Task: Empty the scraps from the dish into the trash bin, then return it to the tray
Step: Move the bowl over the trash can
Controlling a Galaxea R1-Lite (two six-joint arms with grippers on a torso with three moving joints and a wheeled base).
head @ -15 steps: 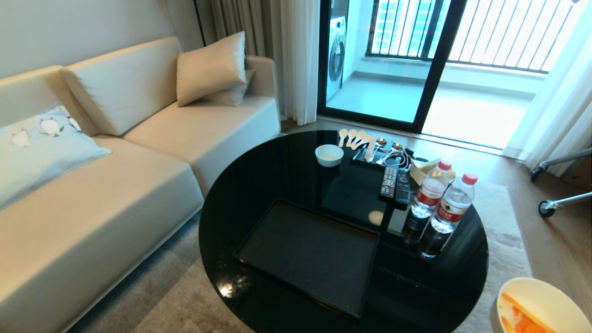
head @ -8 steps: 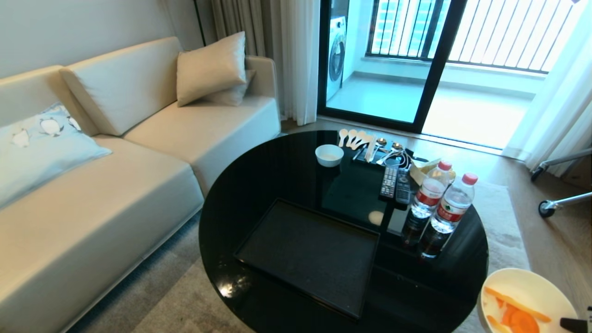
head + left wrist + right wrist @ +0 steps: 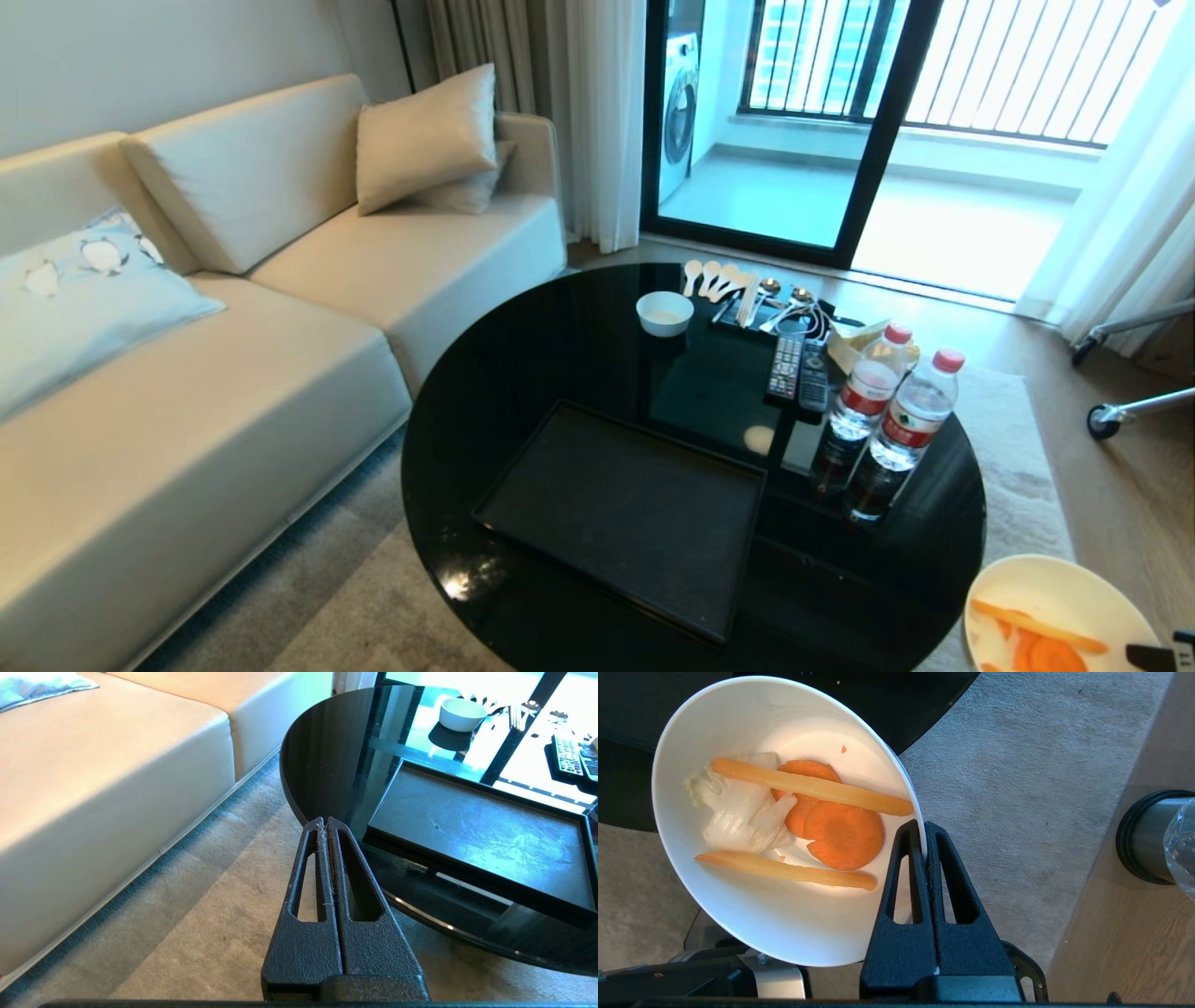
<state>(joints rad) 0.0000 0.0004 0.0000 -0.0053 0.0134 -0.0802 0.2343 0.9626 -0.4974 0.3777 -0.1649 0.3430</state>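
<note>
The round black tabletop (image 3: 523, 373) is shiny like glass. The flat black tray (image 3: 625, 513) looks dull. The deep white bowl (image 3: 752, 924) is smooth, maybe china. The small metal bin (image 3: 1146, 835) has a crinkly clear plastic bag (image 3: 1183, 844). The grey carpet (image 3: 1017, 765) looks fuzzy.

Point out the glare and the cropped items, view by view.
Head view: window light reflects off the round tabletop; the dish is cropped at the corner. Left wrist view: bright reflections beyond the tray. Right wrist view: the trash bin is cropped.
</note>
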